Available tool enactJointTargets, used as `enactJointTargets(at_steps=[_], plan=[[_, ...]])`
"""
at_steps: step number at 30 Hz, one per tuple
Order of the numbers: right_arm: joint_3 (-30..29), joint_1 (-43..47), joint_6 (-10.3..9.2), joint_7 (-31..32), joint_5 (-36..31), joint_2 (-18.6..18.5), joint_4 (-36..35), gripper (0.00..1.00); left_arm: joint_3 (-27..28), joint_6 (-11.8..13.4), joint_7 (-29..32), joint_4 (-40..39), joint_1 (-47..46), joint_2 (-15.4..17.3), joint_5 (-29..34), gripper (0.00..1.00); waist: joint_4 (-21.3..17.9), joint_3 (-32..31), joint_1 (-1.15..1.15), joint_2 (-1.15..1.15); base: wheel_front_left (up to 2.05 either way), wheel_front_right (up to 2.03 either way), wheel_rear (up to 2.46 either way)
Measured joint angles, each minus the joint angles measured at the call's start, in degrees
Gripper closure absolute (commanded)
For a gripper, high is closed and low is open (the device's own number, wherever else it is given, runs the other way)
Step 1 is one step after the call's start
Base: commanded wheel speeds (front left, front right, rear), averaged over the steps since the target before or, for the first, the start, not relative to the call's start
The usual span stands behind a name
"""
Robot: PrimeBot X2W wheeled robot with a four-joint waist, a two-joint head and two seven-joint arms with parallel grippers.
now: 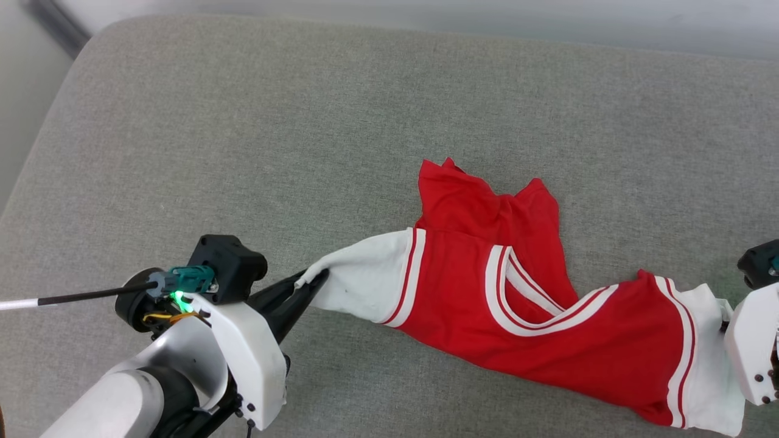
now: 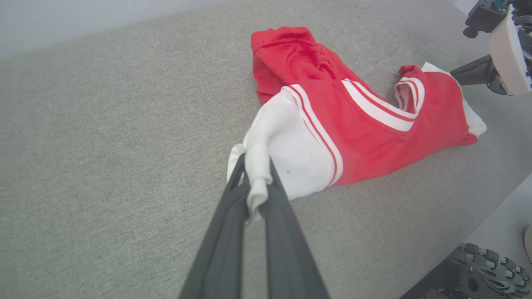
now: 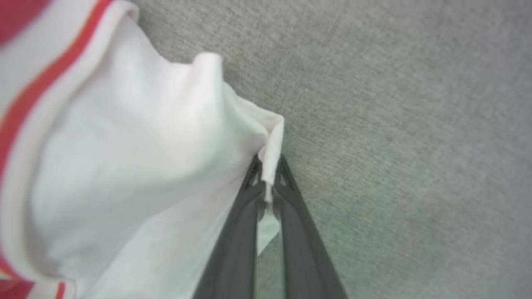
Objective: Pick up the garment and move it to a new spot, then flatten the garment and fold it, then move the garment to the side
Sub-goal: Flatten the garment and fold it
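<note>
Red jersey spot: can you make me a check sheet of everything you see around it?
Surface: grey fabric surface, flat.
Job's things: red jersey, rumpled, lying stretched between both hands.
Clutter: nothing seen.
Hands: left hand shut on one white sleeve; right hand shut on the other white sleeve.
Cables: black cable at the left wrist.
Surroundings: pale floor, dark wheel beside the surface.

Indoor room, grey upholstered cushion (image 1: 255, 121) (sofa-like), pale floor (image 2: 501, 209)
</note>
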Motion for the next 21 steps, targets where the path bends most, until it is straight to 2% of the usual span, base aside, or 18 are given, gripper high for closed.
enactJointTargets(at_steps=[5, 9, 21], plan=[[-0.93, -0.45, 0.04, -4.0, 1.0, 0.38, 1.05, 1.0, 0.62, -0.14, -1.45, 1.27, -0.09, 0.48, 0.73, 1.0, -0.88, -1.72, 0.02, 0.0, 0.0, 0.0, 0.0], [-4.41, -1.0, 0.03, -6.27, 1.45, -0.33, -0.87, 1.0, 1.92, 0.43, -2.9, 1.68, 0.12, 0.97, 0.81, 1.0, -1.93, -4.2, 0.03, 0.0, 0.0, 0.0, 0.0], [-15.05, -2.6, 0.02, -9.69, 3.72, -4.26, -17.14, 1.0, 7.98, 3.21, -8.05, 0.64, 1.14, 3.36, 1.83, 1.0, -5.82, -13.21, 0.02, 0.0, 0.0, 0.0, 0.0]])
